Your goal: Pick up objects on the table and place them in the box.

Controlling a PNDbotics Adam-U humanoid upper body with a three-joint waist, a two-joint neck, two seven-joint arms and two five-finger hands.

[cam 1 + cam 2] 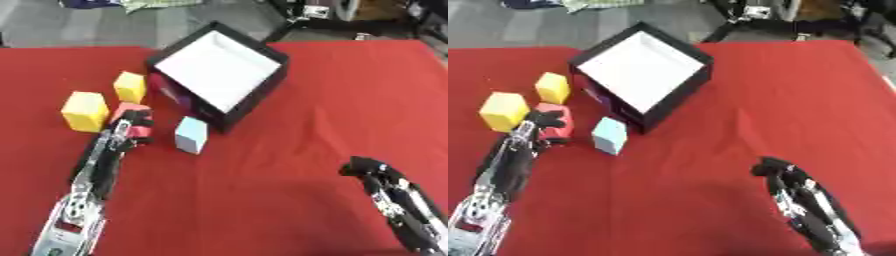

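The left hand (129, 131) curls its fingers around the red block (556, 120), which sits between two yellow blocks (86, 111) and the pale blue block (191, 134); a crooked lift could knock those neighbours. The box (262, 92) stands empty just beyond; its near wall might catch the block. The right hand (367, 169) idles, fingers curled, holding nothing.

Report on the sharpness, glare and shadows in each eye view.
Left eye view: soft blur throughout; the box has a washed-out white floor; the light blue block casts little shadow. Right eye view: equally soft, the left hand smeared against the red block; right hand edges fuzzy.
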